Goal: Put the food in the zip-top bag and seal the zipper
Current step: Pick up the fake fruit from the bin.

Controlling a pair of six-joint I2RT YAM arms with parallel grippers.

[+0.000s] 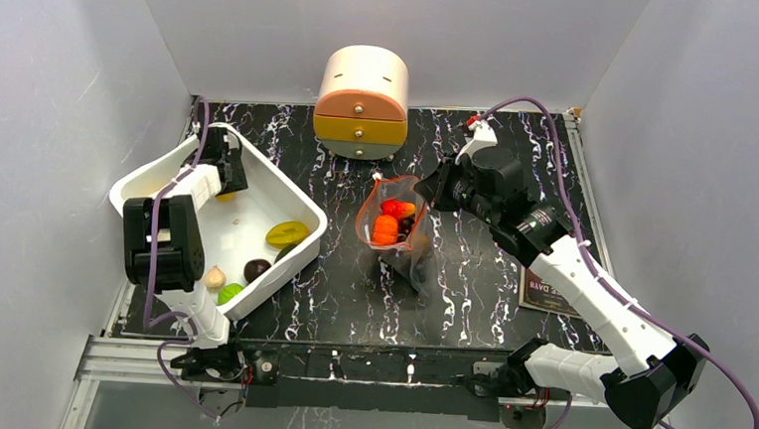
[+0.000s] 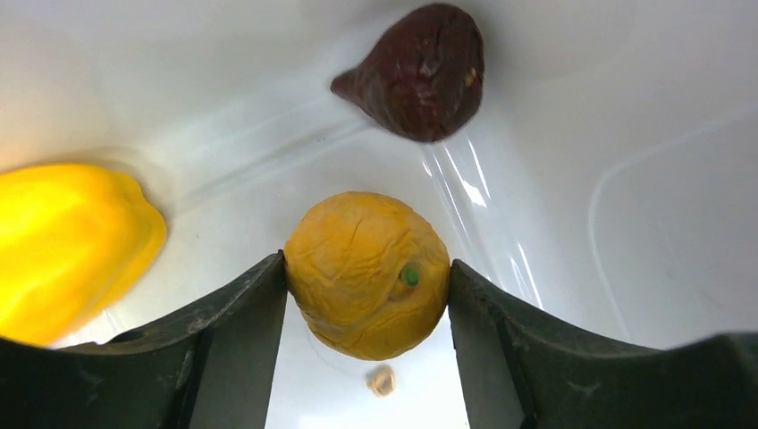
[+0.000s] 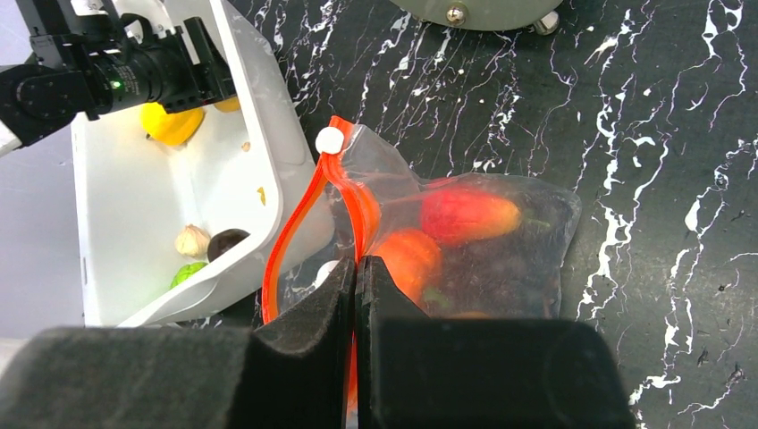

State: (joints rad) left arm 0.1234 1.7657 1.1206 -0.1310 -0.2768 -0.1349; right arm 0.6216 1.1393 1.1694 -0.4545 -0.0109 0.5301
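Note:
The clear zip-top bag (image 1: 395, 225) stands open mid-table, with red and orange food inside (image 3: 465, 214). My right gripper (image 3: 356, 264) is shut on the bag's red-orange zipper strip (image 3: 290, 237) and holds the mouth up. The white slider tab (image 3: 330, 140) sits at the strip's far end. My left gripper (image 2: 366, 263) is inside the white tub (image 1: 293, 254), and both fingers press on an orange toy fruit (image 2: 366, 295). A yellow pepper (image 2: 63, 241) and a dark brown piece (image 2: 420, 71) lie close by on the tub floor.
The tub also holds a yellow-green piece (image 1: 286, 233), a dark piece (image 1: 256, 268), a beige piece (image 1: 214, 278) and a green piece (image 1: 230, 291). A small drawer chest (image 1: 361, 102) stands at the back. A dark card (image 1: 550, 290) lies under the right arm.

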